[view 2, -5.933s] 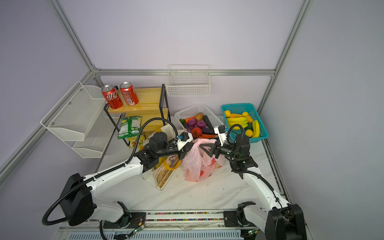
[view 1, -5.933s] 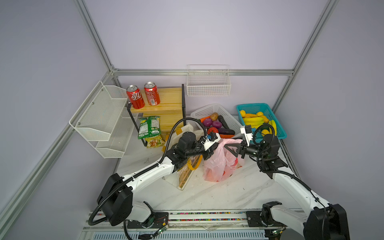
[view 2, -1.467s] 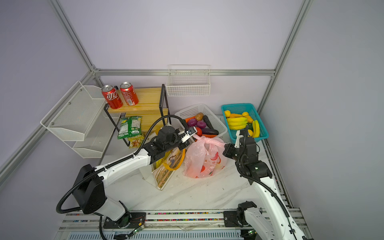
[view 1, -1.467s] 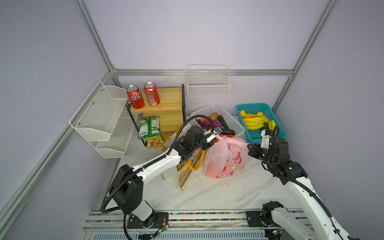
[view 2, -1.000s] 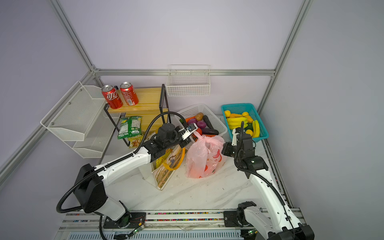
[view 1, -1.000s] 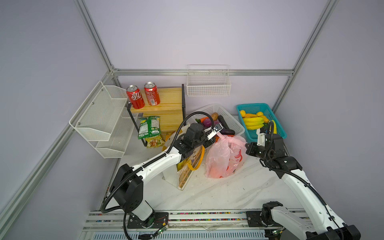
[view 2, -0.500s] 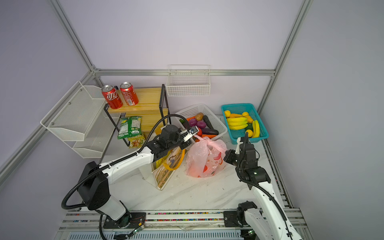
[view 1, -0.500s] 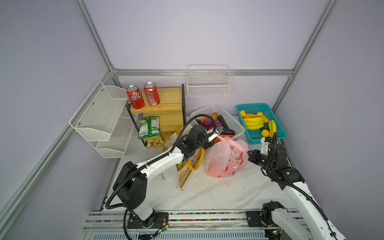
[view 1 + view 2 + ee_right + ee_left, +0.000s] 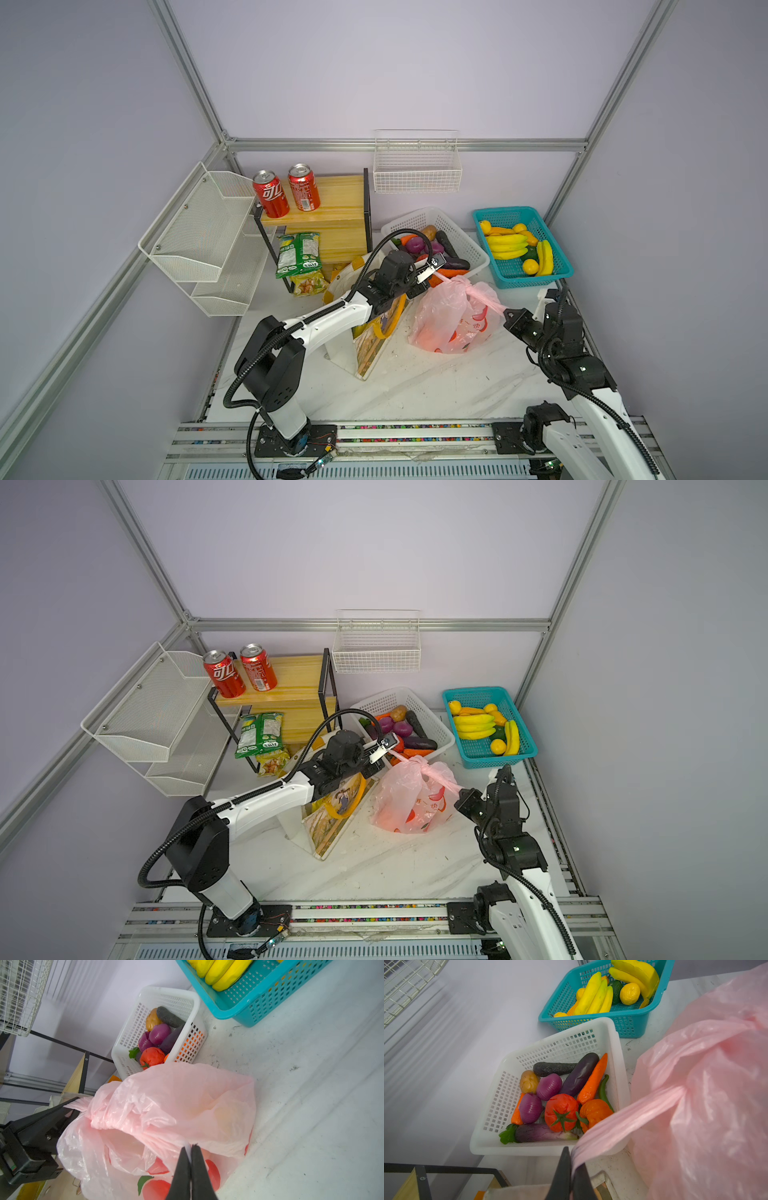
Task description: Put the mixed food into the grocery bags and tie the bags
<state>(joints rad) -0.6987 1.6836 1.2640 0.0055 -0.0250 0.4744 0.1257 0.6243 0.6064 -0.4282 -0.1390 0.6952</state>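
**Asker:** Where is the pink plastic bag, and what has hold of it?

**Describer:** The pink plastic bag (image 9: 453, 320) sits on the white table (image 9: 415, 382) between the two grippers. The left gripper (image 9: 435, 272) has its dark fingers (image 9: 562, 1172) pressed together on a twisted handle strand (image 9: 623, 1122). That strand runs taut from the fingertips to a knot (image 9: 466, 284) at the top of the bag. The right gripper (image 9: 508, 312) has its fingers (image 9: 182, 1167) closed tight on a thin fold of the other handle (image 9: 488, 299), which stretches from those fingertips to the far side of the same knot.

**Asker:** What lies around the left fingers?

**Describer:** Just beyond the fingertips is a white basket (image 9: 483, 1147) of vegetables, and the pink strand crosses over its near corner. Farther beyond it is a teal basket (image 9: 591, 1016) of bananas and other yellow fruit. Below and behind the left fingers stands the canvas tote (image 9: 376, 338), just beside the pink bag.

**Asker:** Can you see the food inside?

**Describer:** Hardly. Past the right fingertips, a pale yellowish shape (image 9: 224, 1113) shows through the film, but I cannot tell what it is. Red peach prints (image 9: 155, 1188) sit on the film right beside the right fingers. The left arm covers part of the tote's mouth, but something yellow shows inside.
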